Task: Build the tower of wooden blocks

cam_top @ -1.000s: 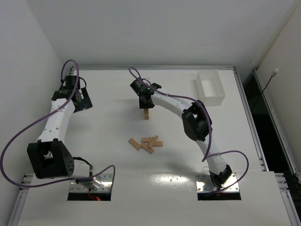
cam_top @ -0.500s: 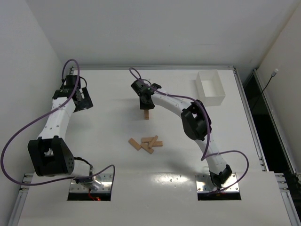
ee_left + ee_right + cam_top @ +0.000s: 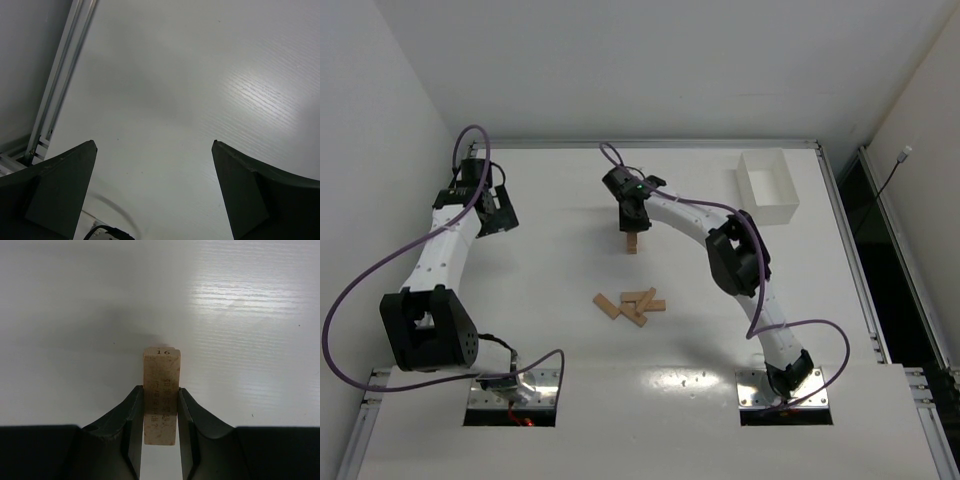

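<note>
Right wrist close-up: gripping one light-brown oblong wooden block [image 3: 161, 371] by its long side faces with the right gripper [image 3: 160, 391], jaws narrowed, at twelve o'clock of the loose wood blocks [image 3: 632, 305] on the white surface [image 3: 540, 280]; probably light, stiff, smooth, slip-prone; left gripper [image 3: 152, 145] gaping, empty.

tower [image 3: 632, 244]: top hidden under right gripper [image 3: 631, 227], layers too small to count | wood blocks [image 3: 633, 305] mid-table: overlapping, count unclear | held block [image 3: 160, 385]: side print blurred | left gripper [image 3: 154, 150]: fingers cut off at bottom edge

A glossy white table [image 3: 550, 270] with aluminium edge rails [image 3: 848, 250] sits between plain white walls [image 3: 650, 70].
</note>
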`<state>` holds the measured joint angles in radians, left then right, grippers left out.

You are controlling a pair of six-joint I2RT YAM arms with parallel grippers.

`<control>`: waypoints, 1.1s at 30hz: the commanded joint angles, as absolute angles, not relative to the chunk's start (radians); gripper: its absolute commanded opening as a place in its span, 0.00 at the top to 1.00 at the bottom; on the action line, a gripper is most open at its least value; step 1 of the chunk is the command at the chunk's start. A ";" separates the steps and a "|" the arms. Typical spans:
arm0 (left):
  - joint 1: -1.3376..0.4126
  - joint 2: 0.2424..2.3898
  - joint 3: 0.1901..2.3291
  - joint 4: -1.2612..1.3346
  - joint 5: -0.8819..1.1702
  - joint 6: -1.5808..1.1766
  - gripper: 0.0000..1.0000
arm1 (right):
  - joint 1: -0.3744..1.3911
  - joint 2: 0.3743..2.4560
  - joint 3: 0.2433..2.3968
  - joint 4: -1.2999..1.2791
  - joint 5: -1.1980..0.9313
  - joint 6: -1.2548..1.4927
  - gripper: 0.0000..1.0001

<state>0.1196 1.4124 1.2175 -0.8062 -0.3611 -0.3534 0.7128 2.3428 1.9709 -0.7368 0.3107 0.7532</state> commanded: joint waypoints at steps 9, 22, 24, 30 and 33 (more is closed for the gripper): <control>0.133 1.417 1.264 -0.784 -0.351 -0.370 0.01 | 0.710 2.371 1.956 -0.706 0.273 0.769 1.00; 0.133 1.417 1.264 -0.784 -0.351 -0.370 0.01 | 0.710 2.372 1.947 -0.706 0.264 0.769 0.62; 0.133 1.417 1.264 -0.784 -0.342 -0.370 0.01 | 0.710 2.372 1.947 -0.706 0.264 0.769 0.53; 0.133 1.417 1.264 -0.784 -0.342 -0.370 0.01 | 0.710 2.372 1.947 -0.696 0.255 0.759 0.32; 0.133 1.417 1.264 -0.784 -0.342 -0.370 0.01 | 0.721 2.349 1.947 -0.686 0.255 0.712 0.21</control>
<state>0.1196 1.4235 1.2278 -0.7998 -0.3534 -0.3534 0.7132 2.3714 1.9442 -0.7170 0.2584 0.7479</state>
